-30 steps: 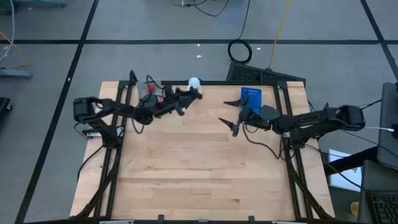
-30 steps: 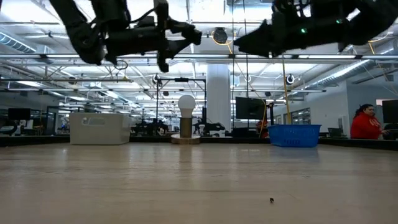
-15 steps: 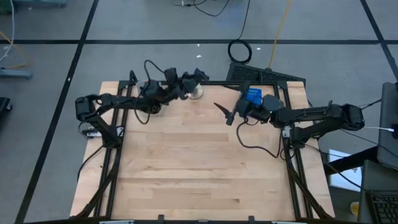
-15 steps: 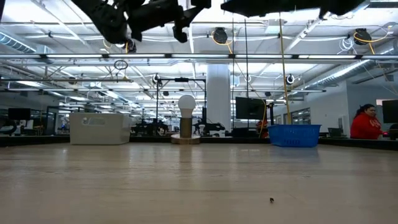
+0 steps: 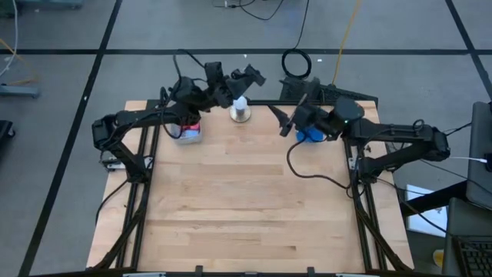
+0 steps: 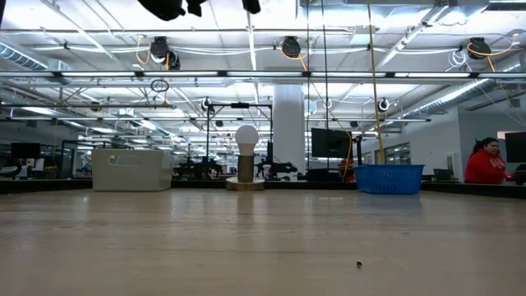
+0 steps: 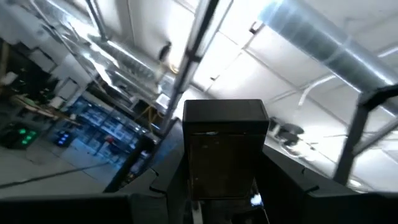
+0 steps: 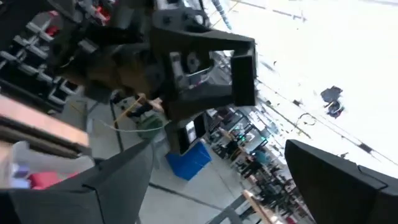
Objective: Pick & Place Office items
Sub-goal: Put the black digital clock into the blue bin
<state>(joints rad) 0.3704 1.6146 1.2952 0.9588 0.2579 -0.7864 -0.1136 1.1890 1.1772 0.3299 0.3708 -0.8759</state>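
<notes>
**Both arms raised at the far edge of the desk**

Landmark: white light bulb on grey base (image 5: 241, 110), standing at the desk's (image 5: 246, 200) far edge. Left gripper (image 5: 247, 78) is raised just beyond the bulb; its fingers are partly closed and hold something. Right gripper (image 5: 282, 121) hangs right of the bulb, fingers spread wide, empty. Office items (image 5: 189, 126), red visible, lie in the grey tray (image 5: 190, 135) left of the bulb. Blue tray (image 5: 310, 135) sits right of it.

white light bulb, blue tray (image 6: 388, 178), grey tray (image 6: 131, 170)
</notes>
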